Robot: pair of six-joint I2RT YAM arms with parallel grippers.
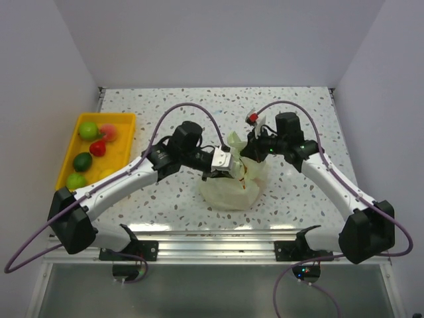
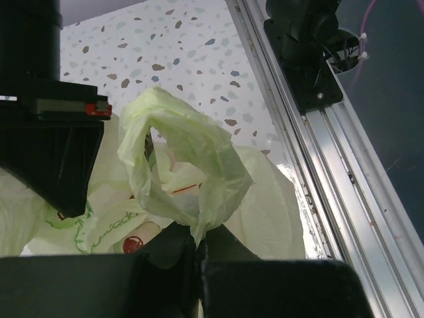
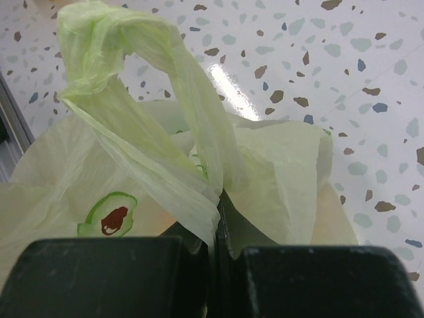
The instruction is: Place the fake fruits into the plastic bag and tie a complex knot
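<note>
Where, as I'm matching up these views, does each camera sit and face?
Top external: above and behind the robot, looking down on the speckled table, yellow tray and plastic bag; left arm and right arm show whole.
Left wrist: on the left arm, looking along the left gripper, shut on the bag, toward the near rail.
Right wrist: on the right arm, looking past the right gripper, shut on the bag, across the table.
Shared: both wrist views show the bag's pinched loop.

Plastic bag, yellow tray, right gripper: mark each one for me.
plastic bag [image 1: 228, 193], top external view, its front bulge.
yellow tray [image 1: 112, 116], top external view, its far rim.
right gripper [image 3: 216, 232], right wrist view, between its fingertips.
</note>
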